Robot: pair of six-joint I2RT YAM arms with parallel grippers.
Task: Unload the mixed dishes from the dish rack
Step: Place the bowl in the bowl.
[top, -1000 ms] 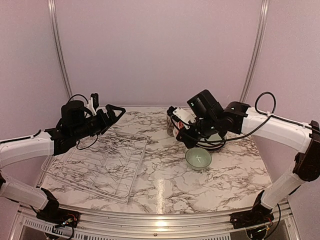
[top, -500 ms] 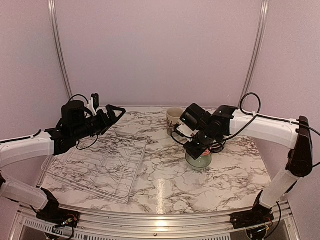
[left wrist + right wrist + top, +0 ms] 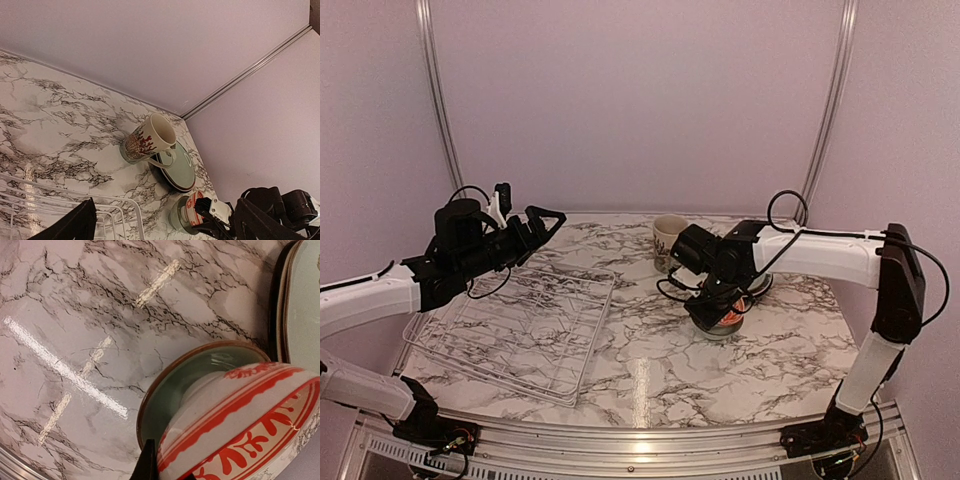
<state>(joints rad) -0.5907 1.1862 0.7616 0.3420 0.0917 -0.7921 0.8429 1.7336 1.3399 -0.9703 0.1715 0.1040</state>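
Left: dish rack [image 3: 510, 320] sitting on marble table [image 3: 650, 370], near-left, no dish showing in it. My left gripper [image 3: 528, 208] hovering above rack's far edge, jaws wide apart, carrying nothing.

Centre, far: cream mug [image 3: 668, 240] standing on table.

Right: my right gripper [image 3: 717, 303] pinching red-and-white bowl [image 3: 240, 425] by rim, holding it tilted over pale green bowl [image 3: 182, 385]; contact unclear. Farther right: green plate [image 3: 180, 170] resting on black plate [image 3: 158, 176].

Judging unloading nearly done; only setting down and releasing this bowl remaining.

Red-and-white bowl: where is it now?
The red-and-white bowl is right of centre in the top view, gripped by the right tool, tilted into the pale green bowl, beside the stacked plates.
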